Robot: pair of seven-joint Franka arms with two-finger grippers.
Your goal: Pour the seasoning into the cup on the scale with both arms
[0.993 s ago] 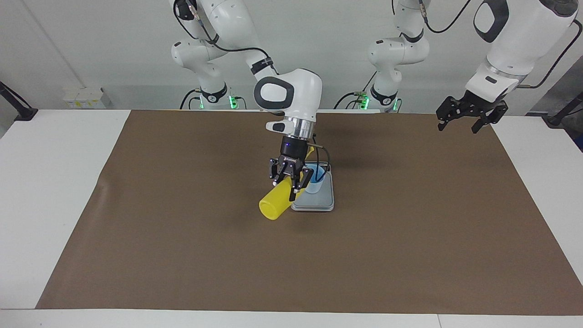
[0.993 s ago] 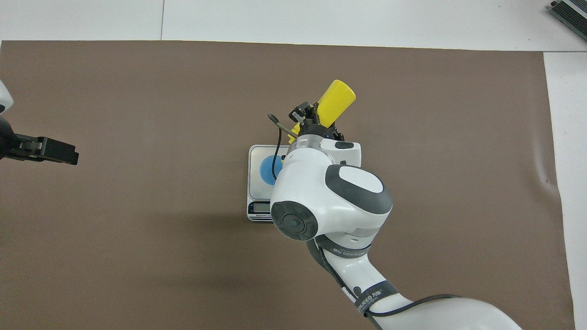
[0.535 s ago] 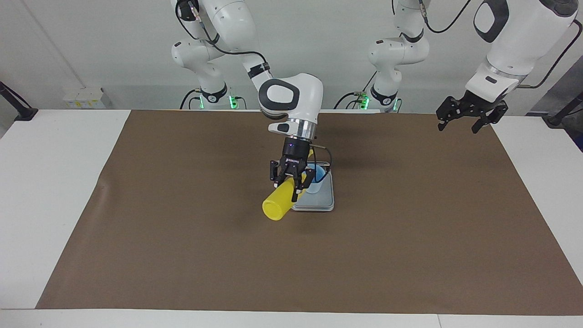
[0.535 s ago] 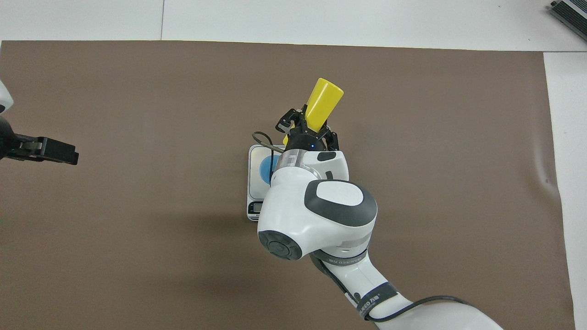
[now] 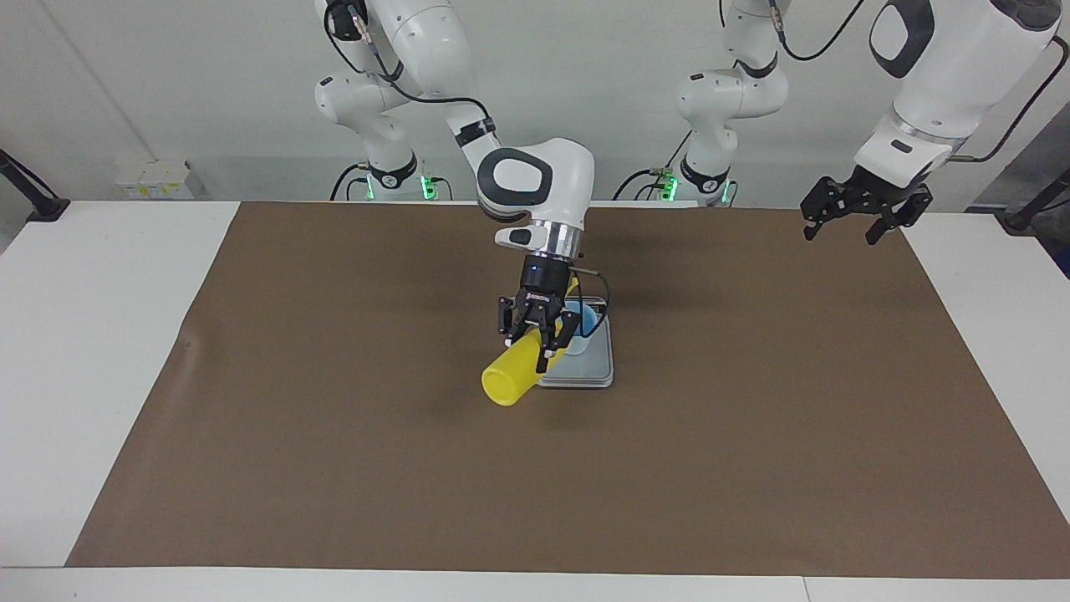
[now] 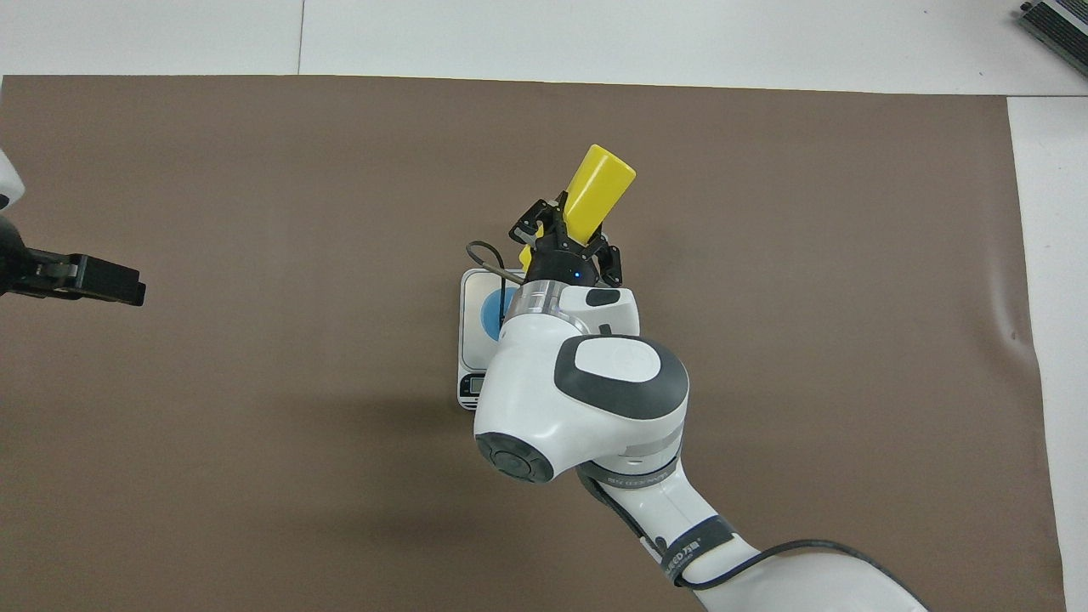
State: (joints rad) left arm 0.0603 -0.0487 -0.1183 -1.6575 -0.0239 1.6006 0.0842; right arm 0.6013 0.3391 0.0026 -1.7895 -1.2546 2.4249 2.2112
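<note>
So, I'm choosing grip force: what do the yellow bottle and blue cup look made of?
Both look plastic. The bottle, tipped in the right gripper, is opaque, smooth, evenly bright yellow. The cup on the scale is light blue with a thin-looking wall. Softness cannot be judged.

Counts:
- 1 bottle (image 5: 512,369), yellow.
- 1 cup (image 5: 583,326), light blue.
- 1 scale (image 5: 595,368), with 1 display strip (image 6: 472,387).
- 2 arms, white: right arm (image 5: 435,58) and left arm (image 5: 953,50).
- 2 end effectors, black: right end effector (image 5: 539,339) and left end effector (image 5: 861,209).
- 1 surface (image 5: 100,351), white, with 1 brown mat (image 5: 752,435) on it.
- 1 small white box (image 5: 155,180) with yellow labels, at the surface edge by the wall.
- 2 dark stands at the surface's ends: stand by the right arm's end (image 5: 33,196), stand by the left arm's end (image 5: 1032,209).
</note>
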